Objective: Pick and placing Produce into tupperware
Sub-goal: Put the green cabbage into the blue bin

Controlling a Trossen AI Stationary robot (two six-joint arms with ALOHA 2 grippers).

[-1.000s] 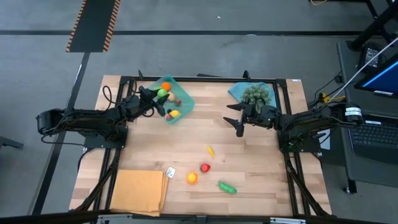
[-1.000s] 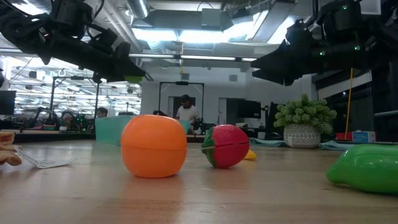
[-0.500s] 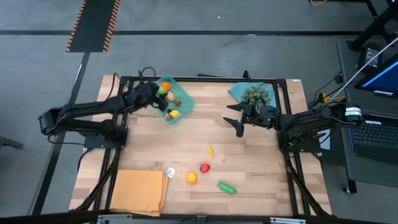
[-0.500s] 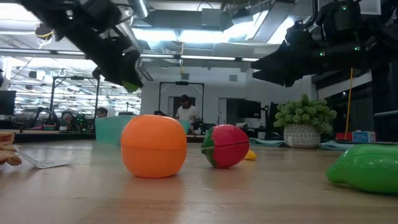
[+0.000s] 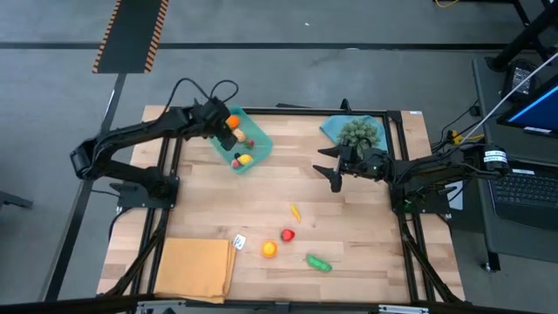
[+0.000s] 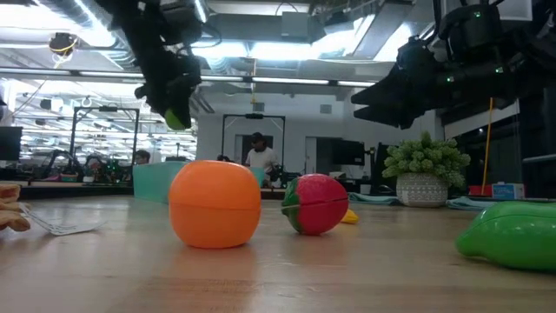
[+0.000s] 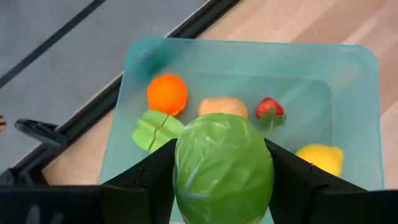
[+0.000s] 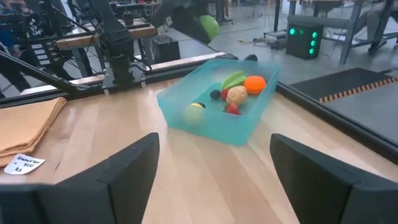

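Observation:
The teal tupperware tray [image 5: 253, 144] sits near the table's far left edge and holds several produce pieces: an orange one [image 7: 166, 94], a tan one [image 7: 222, 107], a strawberry [image 7: 269, 107], a lemon [image 7: 319, 158] and a green leafy piece [image 7: 154, 130]. My left gripper [image 5: 228, 131] hangs above the tray, shut on a round green cabbage-like toy [image 7: 222, 165]. From the right wrist view the toy [image 8: 209, 26] shows above the tray [image 8: 214, 106]. My right gripper [image 5: 330, 167] waits open at mid-table right, touching nothing. More produce lies on the near table. My left gripper pinches the round green toy between its two fingers [image 7: 155, 180], one on each side of its widest part [image 7: 183, 177]. The fingers point steeply down from above. The toy [image 6: 178, 117] is lifted clear, over the tray's far end.
A yellow piece [image 5: 296, 210], a red one [image 5: 288, 235], an orange one [image 5: 268, 249] and a green one [image 5: 318, 262] lie on the near table. A tan mat [image 5: 196, 269] fills the near left corner, with a small card [image 5: 240, 242] beside it. A bushy plant on blue cloth [image 5: 357, 131] stands far right.
My left arm has kept the green toy at about the same place over the tray. Its gripper has tipped from nearly level to a steep downward slant and stays shut on the toy.

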